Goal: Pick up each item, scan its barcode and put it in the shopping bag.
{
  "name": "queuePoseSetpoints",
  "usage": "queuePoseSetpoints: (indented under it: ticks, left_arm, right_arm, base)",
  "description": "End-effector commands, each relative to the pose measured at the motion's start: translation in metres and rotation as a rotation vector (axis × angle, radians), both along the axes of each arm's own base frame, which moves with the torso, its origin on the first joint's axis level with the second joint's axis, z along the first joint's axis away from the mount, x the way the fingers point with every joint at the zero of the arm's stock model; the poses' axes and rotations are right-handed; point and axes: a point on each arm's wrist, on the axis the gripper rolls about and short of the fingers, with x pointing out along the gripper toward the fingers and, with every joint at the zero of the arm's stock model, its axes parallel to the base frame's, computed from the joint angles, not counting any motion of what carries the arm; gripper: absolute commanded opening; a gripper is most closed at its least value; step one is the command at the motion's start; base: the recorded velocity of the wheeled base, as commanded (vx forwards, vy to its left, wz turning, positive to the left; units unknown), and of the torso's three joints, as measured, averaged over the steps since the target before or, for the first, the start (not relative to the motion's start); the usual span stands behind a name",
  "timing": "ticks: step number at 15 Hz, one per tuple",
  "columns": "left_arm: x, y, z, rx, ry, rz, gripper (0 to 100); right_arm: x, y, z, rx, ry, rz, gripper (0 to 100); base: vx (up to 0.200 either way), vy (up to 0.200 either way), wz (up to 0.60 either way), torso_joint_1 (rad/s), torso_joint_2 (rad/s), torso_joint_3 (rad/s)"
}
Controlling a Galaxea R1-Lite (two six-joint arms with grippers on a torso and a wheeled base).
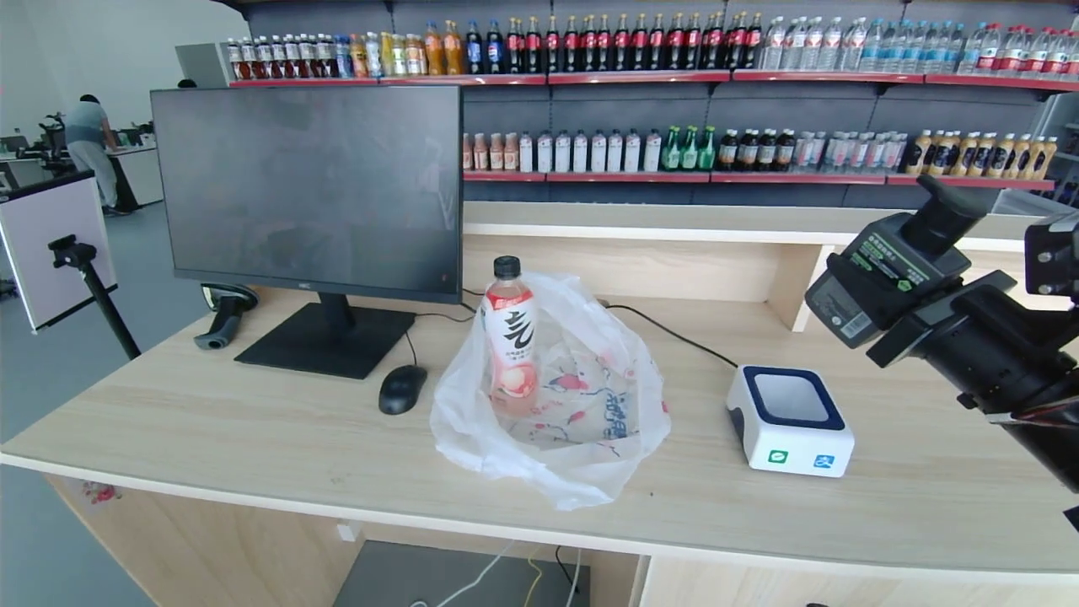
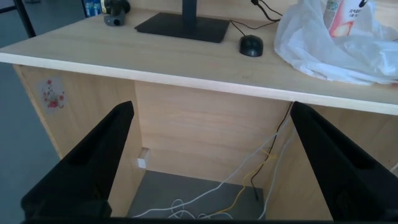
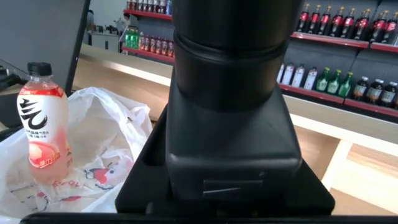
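Bottle (image 1: pixel 510 337) is sitting in the bag (image 1: pixel 590 455), while the right gripper (image 1: pixel 906 319) is gripping a black pack (image 1: pixel 885 270) right of the scanner (image 1: pixel 788 419), likely awaiting scanning; the left gripper (image 2: pixel 211 124) is hanging wide open.

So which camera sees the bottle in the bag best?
The head view: the whole bottle stands upright in the bag, mid-picture. The right wrist view shows it off to one side; the left wrist view catches only a cropped piece.
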Motion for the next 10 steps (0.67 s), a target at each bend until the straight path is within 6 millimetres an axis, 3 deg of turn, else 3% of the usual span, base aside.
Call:
queuePoseSetpoints:
  ticks: [1,2,10]
  left_arm:
    - [0.0000,0.0000,0.0002,0.000,-0.003,0.000,100]
    - [0.0000,0.0000,0.0002,0.003,-0.003,0.000,100]
    - [0.0000,0.0000,0.0002,0.006,-0.003,0.000,100]
  right_arm:
    - [-0.0016,0.0000,0.0019,0.001,-0.008,0.001,0]
    - [-0.0011,0.0000,0.0019,0.001,-0.008,0.001,0]
    - [0.0000,0.0006,-0.0007,0.000,0.003,0.005,0]
  base:
    - [0.000,0.200,0.00,0.002,0.00,-0.002]
    - [0.000,0.200,0.00,0.002,0.00,0.002]
    - [0.000,0.000,0.00,0.000,0.00,0.000]
